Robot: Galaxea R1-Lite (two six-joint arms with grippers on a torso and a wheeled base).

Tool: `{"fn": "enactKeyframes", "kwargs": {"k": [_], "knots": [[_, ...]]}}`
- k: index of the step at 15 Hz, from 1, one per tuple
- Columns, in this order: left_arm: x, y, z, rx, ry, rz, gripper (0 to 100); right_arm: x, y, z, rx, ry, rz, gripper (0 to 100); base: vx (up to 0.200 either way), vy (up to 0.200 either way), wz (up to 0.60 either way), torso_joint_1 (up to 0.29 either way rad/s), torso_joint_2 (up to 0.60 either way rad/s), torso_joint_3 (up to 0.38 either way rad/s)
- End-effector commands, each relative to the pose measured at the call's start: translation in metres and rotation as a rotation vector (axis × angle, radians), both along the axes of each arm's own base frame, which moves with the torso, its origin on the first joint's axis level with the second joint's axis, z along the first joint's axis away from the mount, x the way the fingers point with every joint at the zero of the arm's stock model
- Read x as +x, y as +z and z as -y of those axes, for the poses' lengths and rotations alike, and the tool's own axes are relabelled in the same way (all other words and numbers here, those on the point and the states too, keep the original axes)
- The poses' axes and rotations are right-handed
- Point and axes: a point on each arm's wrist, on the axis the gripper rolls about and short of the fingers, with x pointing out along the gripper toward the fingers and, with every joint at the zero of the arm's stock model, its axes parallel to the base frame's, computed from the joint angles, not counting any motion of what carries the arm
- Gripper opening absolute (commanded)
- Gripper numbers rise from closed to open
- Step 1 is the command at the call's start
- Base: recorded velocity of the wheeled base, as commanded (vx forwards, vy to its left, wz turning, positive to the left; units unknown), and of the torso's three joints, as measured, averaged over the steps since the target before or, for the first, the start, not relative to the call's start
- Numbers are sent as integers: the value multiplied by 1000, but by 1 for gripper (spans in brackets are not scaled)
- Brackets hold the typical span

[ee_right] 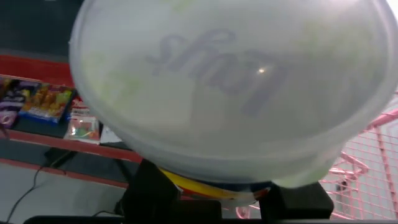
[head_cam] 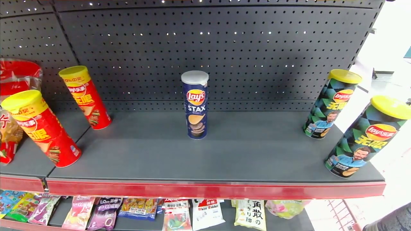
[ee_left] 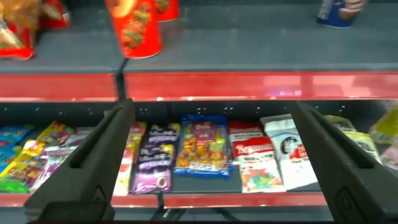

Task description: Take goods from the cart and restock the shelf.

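Note:
My right gripper point(ee_right: 217, 196) is shut on a chip can whose translucent white lid point(ee_right: 230, 81) sits close to the camera; yellow and red of the can body show below the lid. My left gripper point(ee_left: 211, 109) is open with nothing between its fingers point(ee_left: 93, 162), in front of the lower shelf of snack bags point(ee_left: 199, 146). On the grey upper shelf point(head_cam: 205, 154) a blue chip can point(head_cam: 195, 104) stands upright in the middle. Two red cans point(head_cam: 41, 128) stand at the left and two green-black cans point(head_cam: 332, 104) at the right.
The shelf has a red front lip point(head_cam: 212, 189) and a black pegboard back point(head_cam: 205, 54). A pink wire cart point(ee_right: 370, 168) is beside the held can. A red bag point(head_cam: 14, 77) sits at the far left. Bare shelf lies on both sides of the blue can.

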Motion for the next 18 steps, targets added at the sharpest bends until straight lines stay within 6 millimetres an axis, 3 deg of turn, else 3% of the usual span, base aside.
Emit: {"fn": "enactKeyframes", "kwargs": {"k": [1,4,7,8,9,10,11,13,15,17,18], "knots": [[0,0,0,-2,1,0,100,-4,-5,-1,11,59,11,0,0,0,0,0,0,0],[4,1,0,6,-10,-52,100,-9,-28,-4,40,199,-22,0,0,0,0,0,0,0],[7,3,0,60,-114,-82,100,-10,-31,-5,56,264,-29,0,0,0,0,0,0,0],[5,29,2,51,-234,-36,100,-10,-31,-6,56,272,-28,0,0,0,0,0,0,0],[20,85,4,-35,-298,-59,100,-11,-32,-6,59,285,-28,0,0,0,0,0,0,0],[37,129,6,-109,-320,-61,100,-11,-35,-6,58,292,-32,0,0,0,0,0,0,0],[53,156,10,-94,-411,-62,100,-13,-38,-6,58,293,-29,0,0,0,0,0,0,0],[79,157,23,-48,-674,-148,100,-14,-42,-6,58,292,-32,0,0,0,0,0,0,0],[120,152,34,-41,-758,-232,100,-15,-45,-6,58,289,-27,0,0,0,0,0,0,0],[171,146,51,-2,-881,-214,100,-16,-44,-6,55,285,-18,0,0,0,0,0,0,0],[187,141,55,-2,-917,-209,100,-16,-44,-6,55,285,-15,0,0,0,0,0,0,0]]}}
